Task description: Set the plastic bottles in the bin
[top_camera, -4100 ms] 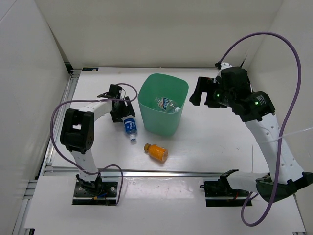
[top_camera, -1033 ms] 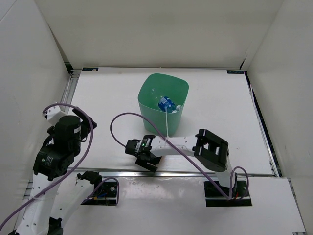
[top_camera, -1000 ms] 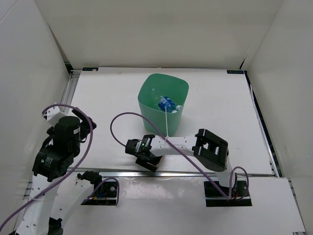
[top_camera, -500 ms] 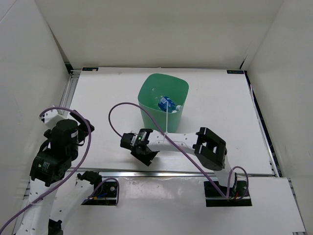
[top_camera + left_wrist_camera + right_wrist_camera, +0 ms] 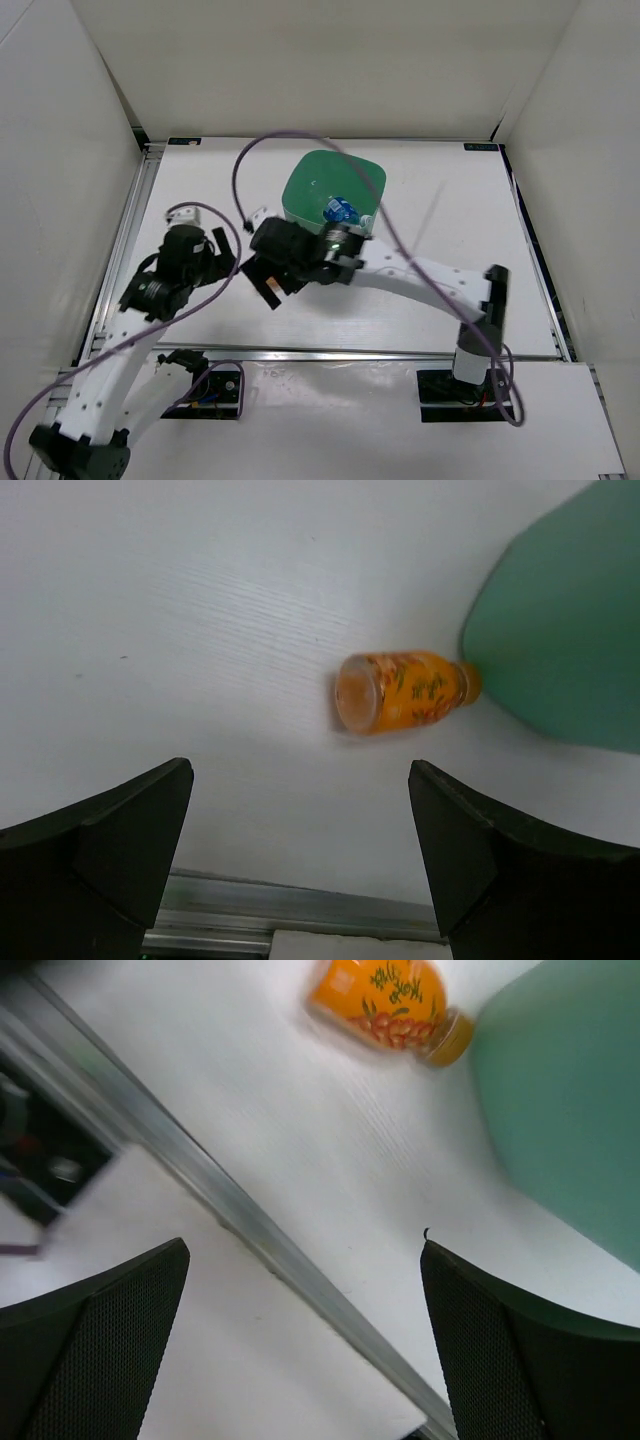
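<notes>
Orange bottle (image 5: 400, 692) is lying on its side on the table (image 5: 200, 610), cap end pointing at the bin (image 5: 565, 640) & sitting just beside its wall; can't tell if it's touching. Left gripper (image 5: 298, 780) is hanging over the table nr that bottle, fingers spread wide w/ nothing btwn them. The bottle is showing beyond the fingertips, not inside them. Right gripper (image 5: 303, 1250) is also standing wide apart & holding nothing, hovering above the table's front rail (image 5: 250, 1235), w/ the orange bottle at the top of its cam view. From overhead, right arm (image 5: 420, 273) is reaching across in front of the bin toward the left side, its wrist close to the left arm (image 5: 115, 345). Bottle w/ blue label (image 5: 340, 210) is lying inside the bin; anything else in there is too hard to make out.
</notes>
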You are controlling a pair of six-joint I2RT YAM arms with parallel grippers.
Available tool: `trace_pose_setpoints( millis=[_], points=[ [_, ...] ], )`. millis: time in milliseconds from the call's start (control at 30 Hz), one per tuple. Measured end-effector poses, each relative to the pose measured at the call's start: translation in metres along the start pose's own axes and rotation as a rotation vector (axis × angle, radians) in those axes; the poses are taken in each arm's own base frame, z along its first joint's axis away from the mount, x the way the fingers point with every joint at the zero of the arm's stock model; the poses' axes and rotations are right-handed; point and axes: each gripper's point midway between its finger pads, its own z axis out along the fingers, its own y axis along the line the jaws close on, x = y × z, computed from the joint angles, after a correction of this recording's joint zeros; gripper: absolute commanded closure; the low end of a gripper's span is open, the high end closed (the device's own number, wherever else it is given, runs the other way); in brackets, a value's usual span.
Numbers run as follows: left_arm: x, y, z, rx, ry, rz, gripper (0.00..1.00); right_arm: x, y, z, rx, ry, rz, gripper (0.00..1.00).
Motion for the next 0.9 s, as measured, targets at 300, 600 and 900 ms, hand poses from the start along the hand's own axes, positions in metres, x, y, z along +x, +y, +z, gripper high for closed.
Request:
trace_pose_setpoints(
  millis=[300, 600, 900],
  points=[
    [0.045, -0.016, 0.081, 0.021, 0.175, 0.177, 0.0, -0.065, -0.071, -0.239, -0.147, -0.619, 0.366, 0.0],
    [0.012, -0.088, 0.148, 0.1, 0.258, -0.016, 0.0, -0.041, -0.106, -0.301, -0.127, -0.756, 0.459, 0.0],
    [0.022, -0.114, 0.183, 0.043, 0.38, -0.335, 0.0, -0.024, -0.12, -0.27, 0.016, -0.654, 0.434, 0.0]
  ],
)
